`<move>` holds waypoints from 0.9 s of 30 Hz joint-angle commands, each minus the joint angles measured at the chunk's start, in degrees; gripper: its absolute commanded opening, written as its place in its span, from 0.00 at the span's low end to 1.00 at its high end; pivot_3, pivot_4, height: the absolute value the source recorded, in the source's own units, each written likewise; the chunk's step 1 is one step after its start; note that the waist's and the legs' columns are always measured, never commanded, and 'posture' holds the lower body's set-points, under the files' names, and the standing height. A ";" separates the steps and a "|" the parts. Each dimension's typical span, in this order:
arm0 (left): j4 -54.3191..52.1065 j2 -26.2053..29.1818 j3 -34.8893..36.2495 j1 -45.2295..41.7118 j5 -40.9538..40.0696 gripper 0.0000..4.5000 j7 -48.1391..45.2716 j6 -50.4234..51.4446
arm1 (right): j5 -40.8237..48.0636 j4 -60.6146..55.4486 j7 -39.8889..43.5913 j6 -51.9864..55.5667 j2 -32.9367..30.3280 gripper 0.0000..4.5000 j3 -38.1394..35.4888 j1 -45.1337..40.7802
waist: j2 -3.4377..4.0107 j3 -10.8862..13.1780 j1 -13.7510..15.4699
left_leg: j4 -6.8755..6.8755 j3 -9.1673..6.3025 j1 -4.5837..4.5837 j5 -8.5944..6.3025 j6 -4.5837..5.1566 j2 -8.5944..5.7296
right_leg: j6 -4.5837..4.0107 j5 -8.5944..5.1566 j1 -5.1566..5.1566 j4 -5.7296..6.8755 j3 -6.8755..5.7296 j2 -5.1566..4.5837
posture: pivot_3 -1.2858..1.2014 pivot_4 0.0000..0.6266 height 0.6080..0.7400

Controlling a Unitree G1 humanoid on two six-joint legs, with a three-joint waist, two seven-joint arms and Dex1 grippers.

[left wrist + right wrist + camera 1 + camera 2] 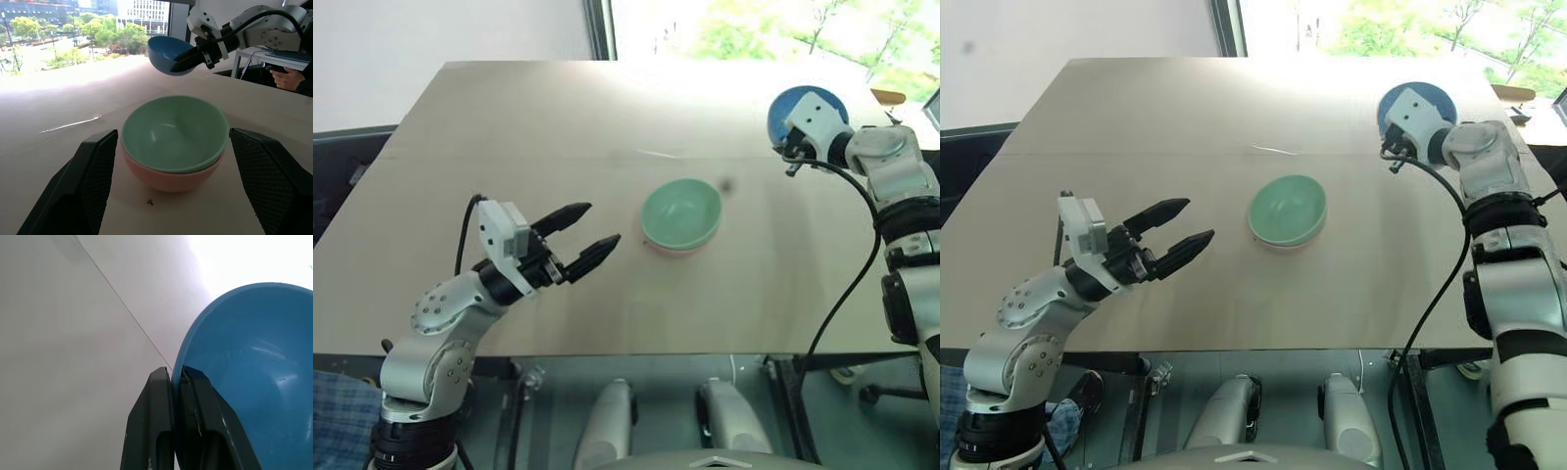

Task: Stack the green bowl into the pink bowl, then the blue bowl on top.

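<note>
The green bowl (680, 212) sits nested in the pink bowl (171, 177) mid-counter (558, 117). The right gripper (177, 379) pinches the blue bowl (254, 362) by its rim, lifted above the counter's far right. The left gripper (597, 235) hovers beside the stack, fingers wide. No writing is legible.

Green bowl (174, 132): smooth plastic, slight sheen inside, no pattern. Pink bowl (166, 178): same smooth plastic, soft satin look. Blue bowl (254, 367): smooth plastic, glossier, w/ light streaks on inner wall. Table (558, 127): matt beige top, looks like laminate or board, flat, w/ a thin seam line across. Left gripper (587, 235): matt black plastic fingers w/ fine textured pads; white plastic and grey metal arm housing. Right gripper (178, 382) fingers: matt black, lightly scuffed.
</note>
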 commanded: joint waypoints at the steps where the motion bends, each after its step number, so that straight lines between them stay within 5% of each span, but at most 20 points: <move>1: 0.15 0.44 0.35 -0.04 0.34 0.86 -0.78 -1.39 | 3.81 -21.77 8.93 6.74 -4.00 0.03 0.87 4.38 | 0.01 0.01 0.14 | 0.00 -0.03 -0.03 0.00 0.00 0.00 | 0.00 0.00 0.00 -0.02 -0.02 -0.01 | 0.52 0.24 1.00; 6: 1.75 0.78 -0.41 -0.62 1.28 0.86 -1.92 -2.01 | 9.81 -45.84 11.50 27.44 -3.58 0.03 2.03 5.62 | 0.01 0.01 0.05 | 0.03 -0.07 -0.01 0.00 0.00 -0.01 | 0.00 0.00 0.01 0.04 -0.05 -0.02 | 0.52 0.24 1.00; 18: 5.05 1.66 -0.39 -2.82 2.60 0.86 -4.89 -3.00 | 15.38 -62.25 7.24 40.94 -1.27 0.03 4.52 5.38 | 0.00 0.00 0.16 | 0.03 -0.13 -0.01 0.00 0.00 -0.01 | 0.00 0.00 0.02 0.01 -0.11 -0.01 | 0.52 0.24 1.00; 19: 5.10 1.71 -0.48 -2.89 2.74 0.86 -5.12 -3.08 | 15.74 -62.38 6.63 41.59 -1.04 0.17 4.52 5.18 | -0.01 0.00 0.16 | 0.04 -0.12 -0.01 0.00 0.00 -0.01 | 0.00 0.00 0.02 0.01 -0.11 -0.01 | 0.52 0.24 1.00; 25: 5.45 1.96 -0.89 -3.05 3.15 0.86 -5.98 -3.16 | 18.36 -61.33 3.91 45.35 -1.25 0.64 2.44 3.48 | -0.01 0.00 0.13 | 0.04 -0.12 -0.01 0.00 0.00 -0.01 | 0.00 0.00 0.02 0.01 -0.11 -0.01 | 0.52 0.24 1.00; 27: 5.17 1.98 -0.98 -2.79 3.17 0.86 -6.04 -2.94 | 21.65 -60.33 3.20 49.07 -1.37 0.64 -2.13 3.31 | -0.01 0.00 0.17 | 0.04 -0.11 -0.01 0.00 0.00 -0.01 | 0.00 0.00 0.02 0.01 -0.11 -0.01 | 0.52 0.24 1.00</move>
